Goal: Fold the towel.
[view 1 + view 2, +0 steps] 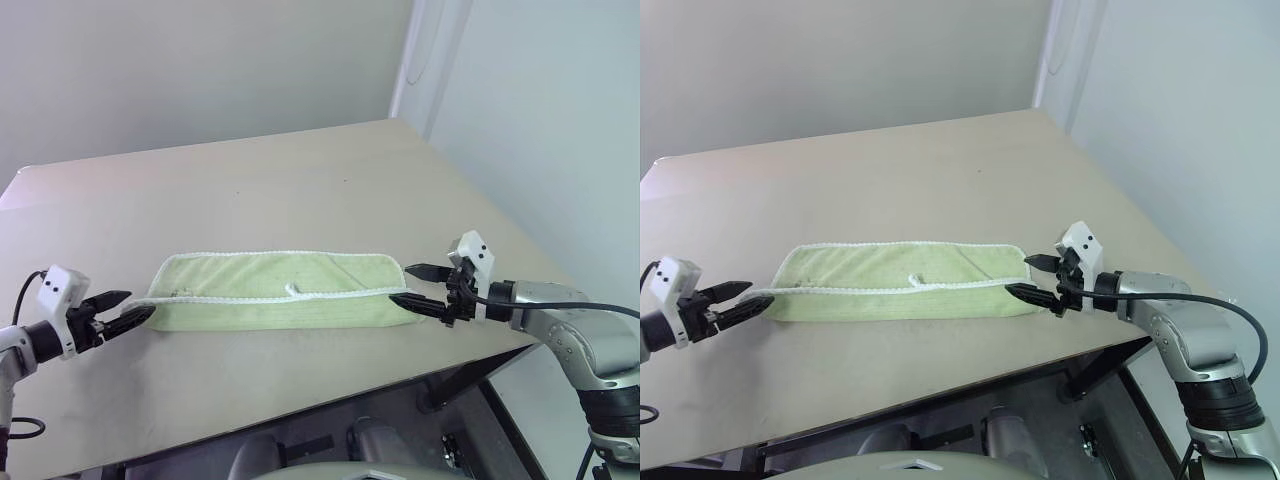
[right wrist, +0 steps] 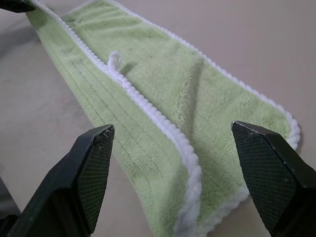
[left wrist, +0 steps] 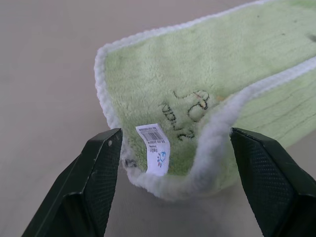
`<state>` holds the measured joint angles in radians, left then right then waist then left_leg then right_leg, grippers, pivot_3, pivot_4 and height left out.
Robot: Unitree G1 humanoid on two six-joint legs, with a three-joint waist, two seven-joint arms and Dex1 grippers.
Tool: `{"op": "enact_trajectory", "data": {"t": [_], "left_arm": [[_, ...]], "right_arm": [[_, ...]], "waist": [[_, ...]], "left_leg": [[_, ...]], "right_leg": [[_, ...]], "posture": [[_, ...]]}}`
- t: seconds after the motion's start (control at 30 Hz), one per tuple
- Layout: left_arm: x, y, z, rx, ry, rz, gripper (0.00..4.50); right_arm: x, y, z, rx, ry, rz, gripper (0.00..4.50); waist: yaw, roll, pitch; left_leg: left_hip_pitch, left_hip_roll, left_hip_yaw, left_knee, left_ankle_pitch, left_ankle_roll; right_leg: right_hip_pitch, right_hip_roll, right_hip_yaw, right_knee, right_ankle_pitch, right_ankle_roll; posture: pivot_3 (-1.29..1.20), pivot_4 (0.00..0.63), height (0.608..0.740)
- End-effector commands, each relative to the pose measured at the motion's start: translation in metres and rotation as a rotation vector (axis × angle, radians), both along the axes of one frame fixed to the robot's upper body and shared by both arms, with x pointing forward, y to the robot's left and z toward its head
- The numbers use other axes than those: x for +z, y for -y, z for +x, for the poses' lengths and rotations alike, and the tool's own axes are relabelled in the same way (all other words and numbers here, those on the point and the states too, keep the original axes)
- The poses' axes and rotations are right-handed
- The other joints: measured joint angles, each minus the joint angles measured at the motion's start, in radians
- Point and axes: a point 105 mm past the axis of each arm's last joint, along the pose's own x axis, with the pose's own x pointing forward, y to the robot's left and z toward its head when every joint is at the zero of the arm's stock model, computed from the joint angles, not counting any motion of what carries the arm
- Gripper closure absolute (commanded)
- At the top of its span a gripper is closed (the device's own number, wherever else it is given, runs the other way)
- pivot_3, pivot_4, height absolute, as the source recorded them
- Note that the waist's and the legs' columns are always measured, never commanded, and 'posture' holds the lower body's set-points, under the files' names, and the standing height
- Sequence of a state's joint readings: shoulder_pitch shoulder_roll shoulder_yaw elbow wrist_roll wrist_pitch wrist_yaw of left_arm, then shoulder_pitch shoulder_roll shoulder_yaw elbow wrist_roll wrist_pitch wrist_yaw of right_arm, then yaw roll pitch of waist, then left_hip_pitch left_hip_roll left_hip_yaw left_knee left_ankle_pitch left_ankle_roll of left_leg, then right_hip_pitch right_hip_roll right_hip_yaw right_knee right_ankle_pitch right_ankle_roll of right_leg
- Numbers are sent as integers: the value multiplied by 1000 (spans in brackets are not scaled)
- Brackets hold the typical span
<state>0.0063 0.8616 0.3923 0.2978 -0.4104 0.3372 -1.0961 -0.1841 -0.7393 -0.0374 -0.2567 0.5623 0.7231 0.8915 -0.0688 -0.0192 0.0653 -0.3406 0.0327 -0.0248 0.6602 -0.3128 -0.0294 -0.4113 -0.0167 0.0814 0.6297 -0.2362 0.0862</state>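
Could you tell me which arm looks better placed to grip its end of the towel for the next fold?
Probably left. The left gripper stands open with the towel's end, by the printed label, lying between its fingers. The right gripper is also open at the opposite end, so the edge is slight.

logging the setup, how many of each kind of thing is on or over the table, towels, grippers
towel: 1
grippers: 2, left gripper and right gripper, both open
table: 1
total: 4

towel on table, left gripper left end, right gripper right end
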Motion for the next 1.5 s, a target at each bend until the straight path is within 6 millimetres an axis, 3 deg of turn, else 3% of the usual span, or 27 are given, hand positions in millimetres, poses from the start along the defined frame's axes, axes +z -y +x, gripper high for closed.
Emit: {"op": "enact_trajectory", "data": {"t": [0.03, 0.13, 0.23, 0.47, 0.97, 1.07, 1.37, 1.5], "left_arm": [[11, 2, 10, -55, 36, 53, 848], [14, 7, 13, -85, 47, 38, 848], [15, 10, 9, -130, 34, 30, 1740], [19, 5, 2, -156, 12, 18, 4358], [12, 7, 9, -133, 5, 50, 4467], [12, 9, 9, -133, 7, 47, 4500], [10, 8, 8, -131, 2, 45, 4500], [22, 7, 18, -100, 60, 13, 4500]], "right_arm": [[5, 1, 2, -4, 20, -6, 555], [4, 1, 1, -7, 20, -7, 555], [3, 1, -1, -8, 21, -7, 524], [1, 2, -4, -20, 18, -9, 524], [-13, 0, 6, -63, -135, 1, 524], [-11, 0, 7, -64, -137, 4, 1113], [-3, 2, 2, -51, -123, 24, 4315], [18, 3, 13, -79, -33, 85, 4464]], "waist": [[0, 0, 0], [-1, 0, 0], [-1, 0, 0], [0, 0, 0], [0, 0, 0], [0, 0, 0], [0, 0, 0], [0, 0, 0]], "left_leg": [[0, 0, 0, 0, 0, 0], [0, 0, 0, 0, 0, 0], [0, 0, 0, -1, 0, 0], [0, 0, 0, -1, 0, 0], [0, 0, 0, -1, 0, 0], [0, 0, 0, -1, 0, 0], [-1, 0, 0, -1, 0, 0], [-1, 0, 0, -1, 0, 0]], "right_leg": [[0, 0, 0, 0, 0, 0], [0, 0, 0, 0, 0, 0], [0, 0, 0, 0, 0, 0], [0, 0, 0, 0, 0, 0], [-1, 0, 0, 0, 0, 0], [-1, 0, 0, 0, 0, 0], [-1, 0, 0, 0, 0, 0], [-1, 0, 0, 0, 0, 0]], "posture": [[0, 0, 740], [0, 0, 740], [0, 0, 740], [0, 0, 740], [0, 0, 740], [0, 0, 740], [0, 0, 740], [0, 0, 740]]}}
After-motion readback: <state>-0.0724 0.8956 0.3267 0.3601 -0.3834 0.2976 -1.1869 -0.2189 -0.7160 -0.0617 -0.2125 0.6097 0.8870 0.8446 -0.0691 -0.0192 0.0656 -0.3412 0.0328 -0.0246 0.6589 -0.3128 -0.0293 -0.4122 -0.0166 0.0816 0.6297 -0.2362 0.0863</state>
